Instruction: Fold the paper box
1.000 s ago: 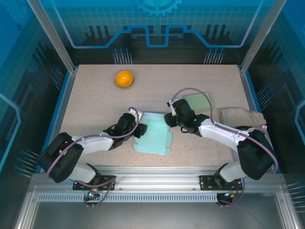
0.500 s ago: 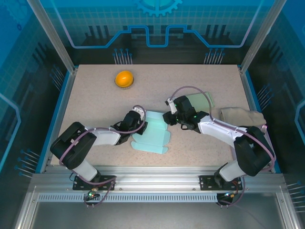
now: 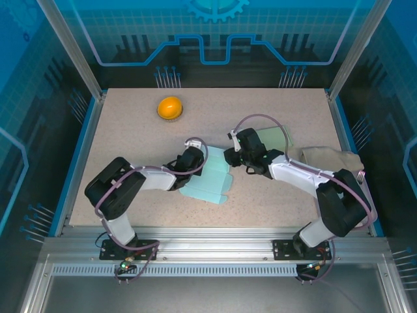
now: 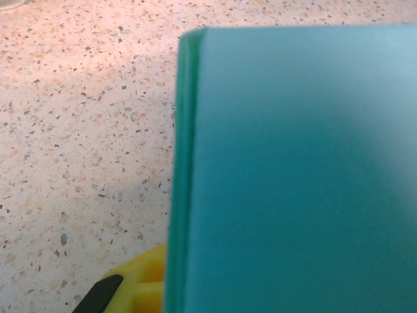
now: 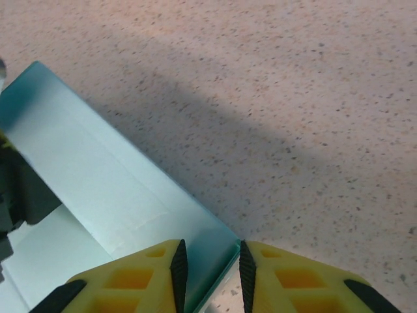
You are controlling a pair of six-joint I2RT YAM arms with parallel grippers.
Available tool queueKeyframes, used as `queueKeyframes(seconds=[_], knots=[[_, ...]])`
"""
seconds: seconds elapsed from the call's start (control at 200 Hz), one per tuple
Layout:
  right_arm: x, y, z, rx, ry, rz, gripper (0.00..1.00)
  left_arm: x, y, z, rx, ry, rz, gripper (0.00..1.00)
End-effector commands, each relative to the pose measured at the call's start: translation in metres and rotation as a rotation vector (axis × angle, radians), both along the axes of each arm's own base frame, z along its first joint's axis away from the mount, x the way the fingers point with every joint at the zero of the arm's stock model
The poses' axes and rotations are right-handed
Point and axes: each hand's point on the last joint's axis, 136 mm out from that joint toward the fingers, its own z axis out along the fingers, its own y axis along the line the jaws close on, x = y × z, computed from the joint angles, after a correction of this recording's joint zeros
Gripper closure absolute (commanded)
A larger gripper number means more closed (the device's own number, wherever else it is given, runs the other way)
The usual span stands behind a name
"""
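Left gripper (image 3: 193,158): was clenched on the left edge of the paper box (image 3: 210,184), between the middle of the table (image 3: 130,134) and its near edge; one yellow finger (image 4: 140,290) was seen against a raised teal panel, the other was hidden behind it.
Right gripper (image 5: 208,267): was partly open at a corner of the same box, with the thin card seen between both yellow fingers (image 5: 140,277); it was placed at the box's far right side.
Paper box: was found partly folded, pale teal, with its near flaps lying flat on the table and its far part lifted between the two grippers.
Beige cloth (image 3: 329,159): was bunched by the right edge of the table.
Green sheet (image 3: 275,138): was laid flat just beyond the right gripper, left of the cloth.
Orange object (image 3: 169,107): was set near the far left corner, well apart from the box.
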Motion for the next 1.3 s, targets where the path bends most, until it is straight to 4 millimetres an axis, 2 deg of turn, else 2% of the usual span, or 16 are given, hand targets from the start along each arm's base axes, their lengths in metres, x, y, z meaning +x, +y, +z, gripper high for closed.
queueKeyframes(seconds=[0.0, 0.105, 0.195, 0.295, 0.335, 0.38, 0.455, 0.545, 0.75, 0.89, 1.08, 1.296], knots=[[-0.019, -0.014, -0.039, -0.118, 0.129, -0.032, 0.70, -0.023, 0.030, -0.040, 0.187, 0.113, 0.088, 1.00], [-0.018, -0.014, -0.042, -0.137, 0.133, -0.038, 0.70, -0.025, 0.029, -0.043, 0.181, 0.123, 0.090, 1.00], [-0.018, -0.017, -0.044, -0.150, 0.135, -0.048, 0.70, -0.027, 0.020, -0.040, 0.125, 0.135, 0.053, 1.00], [-0.019, -0.019, -0.044, -0.155, 0.134, -0.053, 0.70, -0.028, 0.008, -0.025, 0.040, 0.125, 0.017, 0.86], [-0.019, -0.021, -0.044, -0.157, 0.135, -0.058, 0.70, -0.027, 0.003, -0.017, 0.004, 0.119, 0.000, 0.75], [-0.020, -0.021, -0.044, -0.157, 0.136, -0.061, 0.70, -0.028, -0.003, -0.009, -0.039, 0.113, -0.028, 0.68], [-0.020, -0.020, -0.043, -0.153, 0.138, -0.061, 0.70, -0.031, -0.014, 0.003, -0.094, 0.092, -0.087, 0.63], [-0.020, -0.020, -0.042, -0.151, 0.138, -0.063, 0.70, -0.037, -0.020, 0.011, -0.134, 0.073, -0.137, 0.62], [-0.020, -0.019, -0.040, -0.153, 0.135, -0.053, 0.70, -0.060, -0.002, 0.013, -0.136, 0.036, -0.154, 0.56], [-0.019, -0.019, -0.040, -0.170, 0.128, -0.040, 0.71, -0.069, 0.010, 0.037, -0.200, -0.020, -0.144, 0.54], [-0.018, -0.016, -0.039, -0.170, 0.116, -0.029, 0.70, -0.067, 0.023, 0.073, -0.333, -0.061, -0.097, 0.56], [-0.019, -0.011, -0.036, -0.180, 0.101, -0.007, 0.70, -0.055, 0.023, 0.093, -0.446, -0.019, -0.054, 0.52]])
